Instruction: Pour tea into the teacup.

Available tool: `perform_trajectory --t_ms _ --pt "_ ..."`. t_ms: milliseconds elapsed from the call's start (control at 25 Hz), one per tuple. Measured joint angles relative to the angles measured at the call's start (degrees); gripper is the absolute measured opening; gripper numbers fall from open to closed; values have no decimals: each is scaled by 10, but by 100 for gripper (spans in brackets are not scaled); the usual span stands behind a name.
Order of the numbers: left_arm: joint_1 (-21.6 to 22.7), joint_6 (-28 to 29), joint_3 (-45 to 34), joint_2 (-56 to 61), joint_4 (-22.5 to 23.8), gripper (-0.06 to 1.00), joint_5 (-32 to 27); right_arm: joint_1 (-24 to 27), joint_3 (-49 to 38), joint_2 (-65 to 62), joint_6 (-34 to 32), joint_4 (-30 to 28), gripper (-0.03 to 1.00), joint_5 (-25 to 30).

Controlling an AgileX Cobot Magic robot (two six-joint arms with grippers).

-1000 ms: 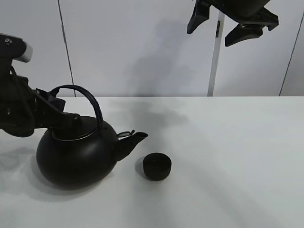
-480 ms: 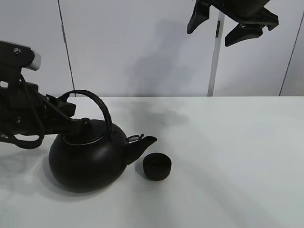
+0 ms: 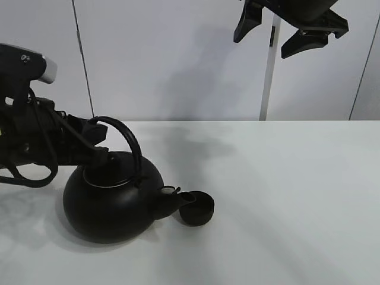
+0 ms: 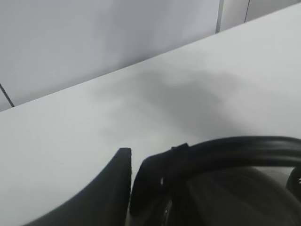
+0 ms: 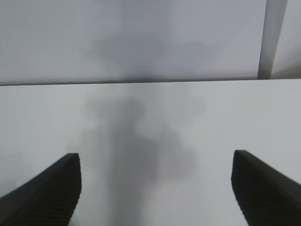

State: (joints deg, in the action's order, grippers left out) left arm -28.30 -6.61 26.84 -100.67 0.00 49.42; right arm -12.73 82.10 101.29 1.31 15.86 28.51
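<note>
The teacup sits low on the white table, toward the front and a little left of the middle in the high view, a small matte-black round with no handle. The spout of the big black kettle passes in front of it — the black on black makes any contact hard to read. The kettle stands upright by the cup, its body resting on the table. No stream of tea can be made out against the dark ware, and the inside of the cup is too dark to show any level.

The left gripper reaches in from the left edge and meets the arched handle near its rear end. In the left wrist view one finger stands just beside the handle with a sliver of gap showing — whether the jaws are clamped on it or have begun to loosen cannot be told.

As a judgement, the kettle has been set down. What seems left is to get the left gripper clear of the handle.

The right gripper hangs high above the far side of the table, jaws spread wide and holding nothing.

The table is plain, matte white, with soft shadows. Behind it stands a pale panelled wall with thin dark seams and a white upright post.
</note>
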Motion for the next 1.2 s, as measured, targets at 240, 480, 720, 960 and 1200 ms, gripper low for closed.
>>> perform_trajectory --t_ms 240,480,720,960,1200 --pt "-6 18 2 7 7 36 14 0 0 0 0 0 60 0" --pt "-20 20 2 26 7 50 -22 0 0 0 0 0 60 0" --pt "-20 22 2 65 8 60 -86 0 0 0 0 0 60 -1" --pt "-20 23 2 110 11 61 -156 0 0 0 0 0 60 -1" --pt "-20 39 3 159 14 63 -262 0 0 0 0 0 60 -1"
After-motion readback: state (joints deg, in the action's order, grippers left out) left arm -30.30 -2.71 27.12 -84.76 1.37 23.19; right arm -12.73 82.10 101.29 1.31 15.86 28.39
